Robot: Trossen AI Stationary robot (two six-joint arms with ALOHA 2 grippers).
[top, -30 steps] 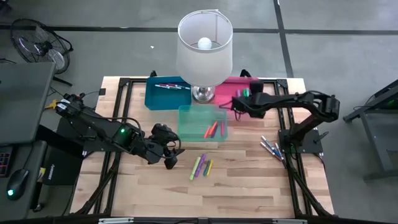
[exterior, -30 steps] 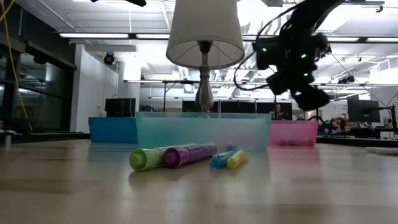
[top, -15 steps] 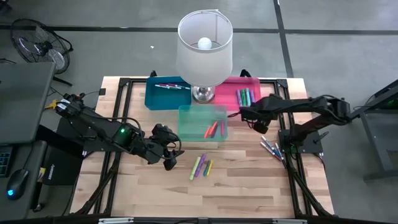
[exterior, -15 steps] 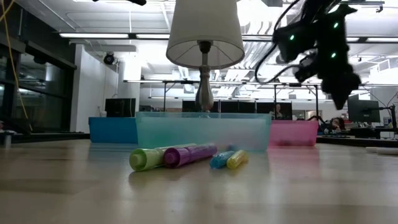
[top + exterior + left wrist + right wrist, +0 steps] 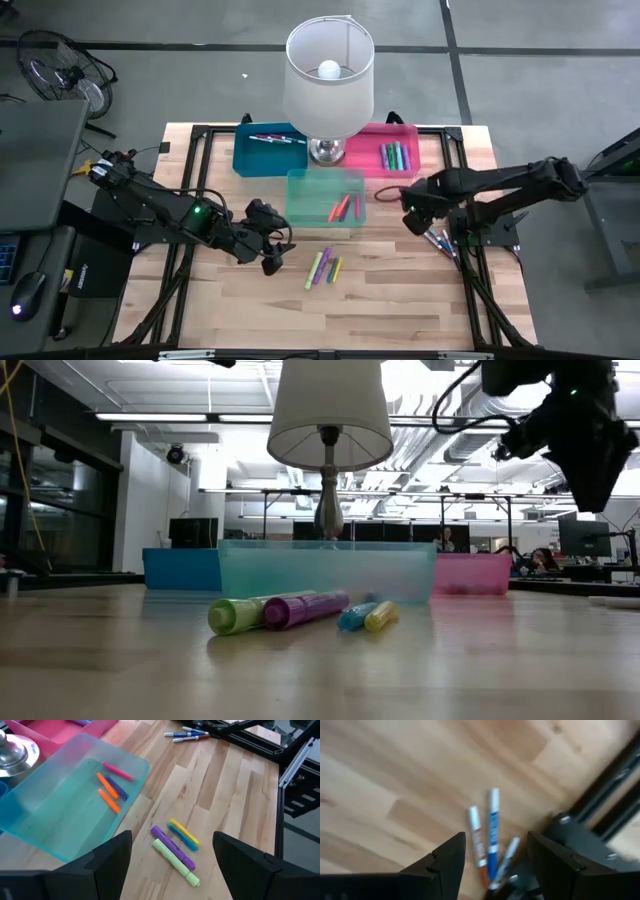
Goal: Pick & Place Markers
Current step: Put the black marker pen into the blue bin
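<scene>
The right gripper [image 5: 413, 218] hangs above the table with its jaws apart and nothing between them, over the loose pens [image 5: 437, 239] that lie in a small bunch beside the black frame rail [image 5: 462, 250] at the table's right edge. In the right wrist view those pens [image 5: 488, 840] sit between the two fingers [image 5: 444, 862], so line up on one pen only, lower with the jaws across its barrel, and keep clear of the rail just beside them. Pick the outermost pen to avoid dragging its neighbours.

The left gripper [image 5: 272, 252] waits, jaws wide and empty, near the four highlighters [image 5: 323, 268] on the bare wood; leave it parked. Other markers already lie in the teal bin [image 5: 300, 183], the pink bin [image 5: 365, 145] and the blue bin [image 5: 245, 158] around the lamp [image 5: 328, 75].

Against the earlier frames, the right arm has swung away from over the pink bin, moved outward and toward the near right side, and now stands over the loose pens; the left arm and all markers are unchanged
</scene>
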